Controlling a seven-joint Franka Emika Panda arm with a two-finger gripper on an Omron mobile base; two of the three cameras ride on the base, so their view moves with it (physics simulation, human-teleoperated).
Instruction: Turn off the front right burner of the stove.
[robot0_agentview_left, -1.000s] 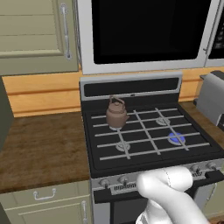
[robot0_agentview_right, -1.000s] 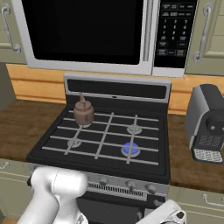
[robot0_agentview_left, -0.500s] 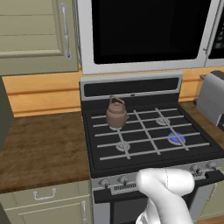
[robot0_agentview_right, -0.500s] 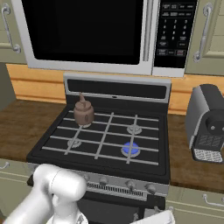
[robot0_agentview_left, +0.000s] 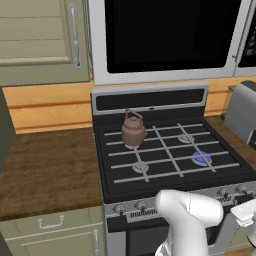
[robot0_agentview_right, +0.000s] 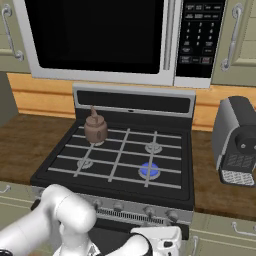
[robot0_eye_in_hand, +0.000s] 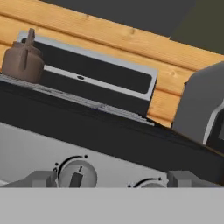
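Observation:
The stove (robot0_agentview_left: 170, 150) has a black cooktop with grey grates. Its front right burner (robot0_agentview_left: 202, 158) (robot0_agentview_right: 149, 170) glows blue with flame. In the hand view my gripper (robot0_eye_in_hand: 113, 179) is open and faces the silver knob panel (robot0_eye_in_hand: 30, 144) from close by. Its dark fingertips (robot0_eye_in_hand: 41, 178) stand wide apart. One knob (robot0_eye_in_hand: 77, 174) sits just inside the left tip, and a second knob (robot0_eye_in_hand: 151, 183) peeks up near the right tip. Nothing is between the fingers. My white hand (robot0_agentview_right: 157, 239) hangs low in front of the panel's right part.
A brown kettle (robot0_agentview_left: 133, 129) (robot0_agentview_right: 95, 128) stands on the back left burner. A grey appliance (robot0_agentview_right: 239, 142) sits on the wooden counter right of the stove. A large microwave (robot0_agentview_left: 170, 35) hangs above. Cabinet drawers (robot0_agentview_left: 50, 225) flank the oven front.
My hand has come up a little and shifted left along the front of the knob panel. The blue flame, the kettle and the base views stay the same.

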